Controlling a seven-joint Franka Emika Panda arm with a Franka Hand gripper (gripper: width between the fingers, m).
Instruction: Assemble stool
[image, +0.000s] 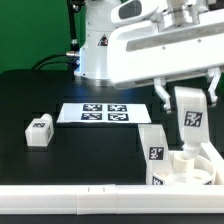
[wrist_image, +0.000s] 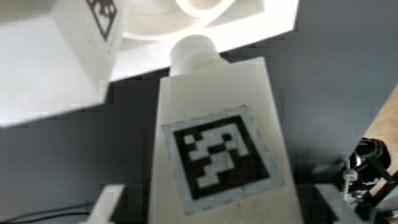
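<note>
On the exterior view's left, we see a short blocky white plastic leg (image: 38, 130) lying alone on the black table (image: 30, 95), its square tag showing. Towards the middle lies the marker board (image: 91, 113), flat and well apart from that leg. Further right, a second tagged white leg (image: 155, 152) stands upright, touching the round thick white plastic seat (image: 192, 168); we cannot tell whether it sits in a socket. Both are near the long white border rail (image: 80, 200). Above the seat, the gripper (image: 190, 98) has its jaws closed on a third tagged white leg (image: 192, 118). From the wrist view, the third tagged white leg (wrist_image: 217, 150) points its rounded peg towards the seat (wrist_image: 249, 30), not yet in a socket.
</note>
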